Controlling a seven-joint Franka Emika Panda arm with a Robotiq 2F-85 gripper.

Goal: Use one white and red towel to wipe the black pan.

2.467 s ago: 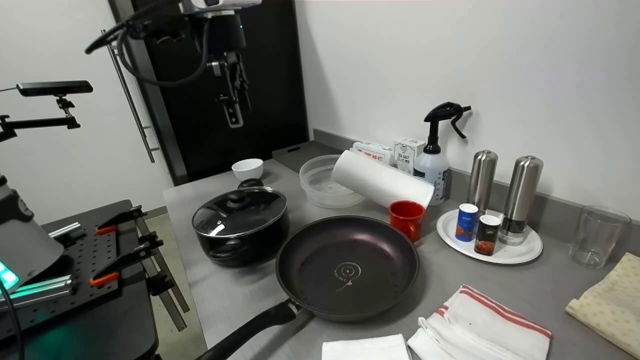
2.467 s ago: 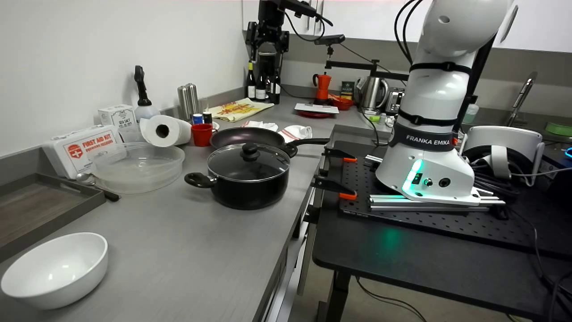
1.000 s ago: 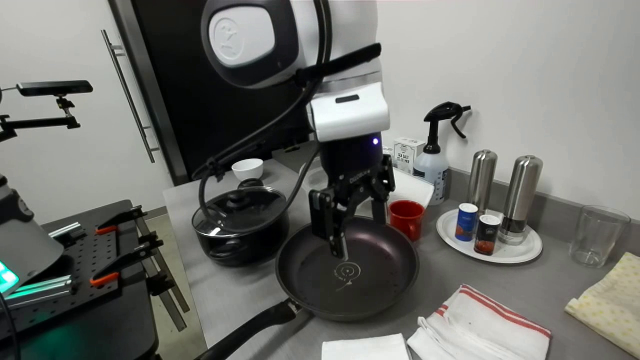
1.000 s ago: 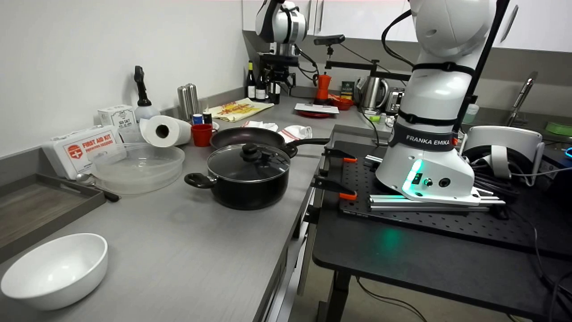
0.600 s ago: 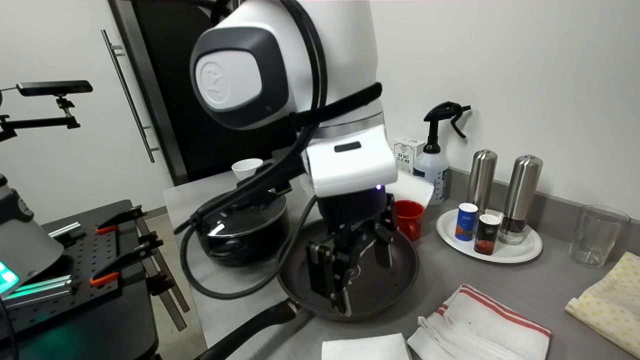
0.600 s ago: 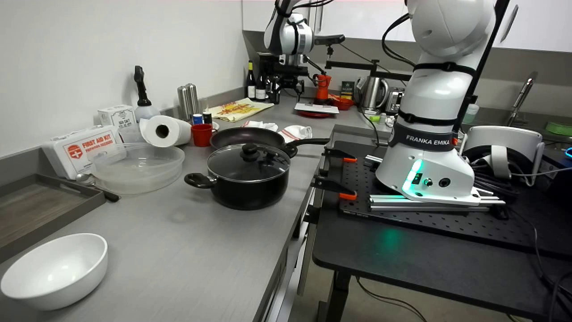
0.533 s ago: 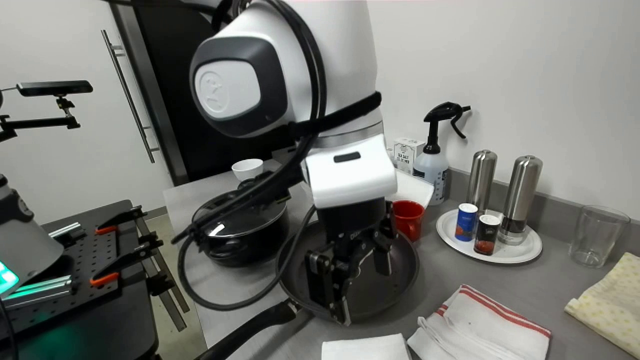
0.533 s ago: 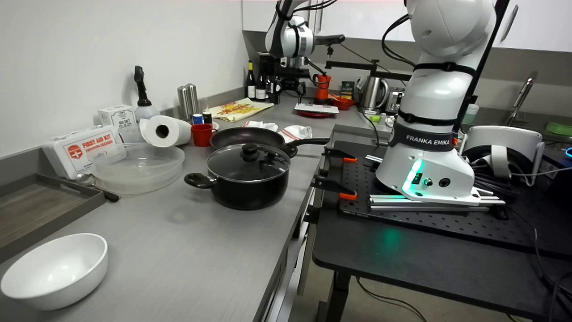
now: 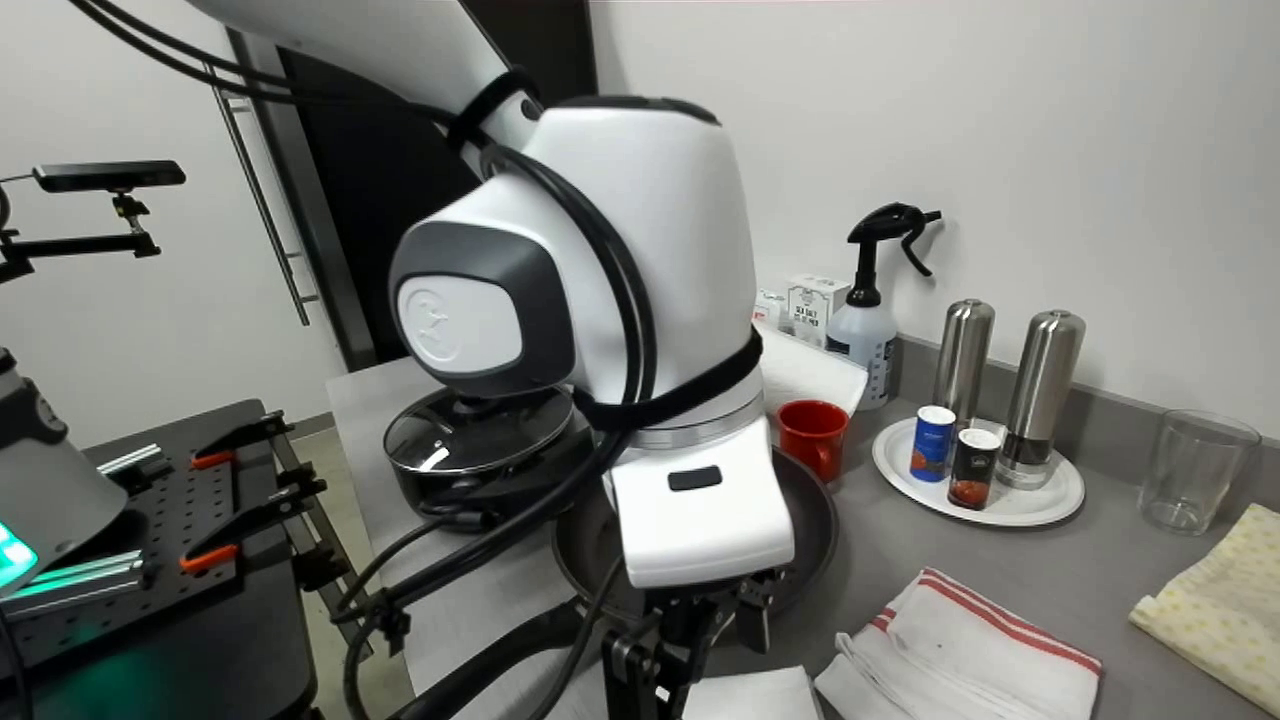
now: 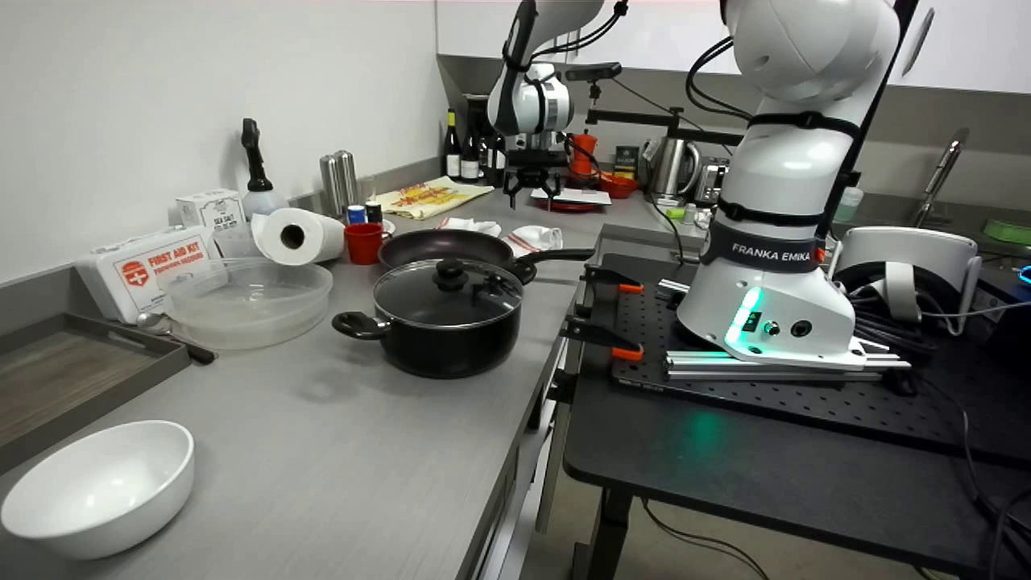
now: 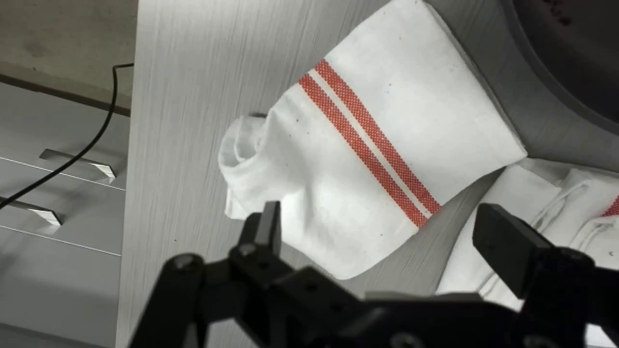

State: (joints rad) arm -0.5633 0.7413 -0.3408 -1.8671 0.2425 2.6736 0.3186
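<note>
Two white and red towels lie on the counter beside the black pan (image 9: 812, 540). In the wrist view, the towel (image 11: 333, 183) nearer the counter's edge fills the middle, with two red stripes across it and a rumpled end. The other towel (image 11: 522, 191), at the right, is folded and partly behind a finger. Both towels also show in the exterior views. My gripper (image 11: 379, 212) is open above them, its jaws wide apart and holding nothing. In an exterior view the gripper (image 10: 532, 203) hangs clear of the counter. Part of the pan (image 11: 575, 63) appears at upper right.
A lidded black pot (image 10: 451, 338) stands close to the pan. A red mug (image 9: 812, 440), a paper roll (image 10: 298, 235) and a white plate (image 9: 1030, 505) with shakers and grinders are along the wall side. A beige cloth (image 9: 1225, 610) lies farther off.
My arm has come down from high up, passing over the pan and on to the towels. The gripper has stayed open. Pan and towels have not moved.
</note>
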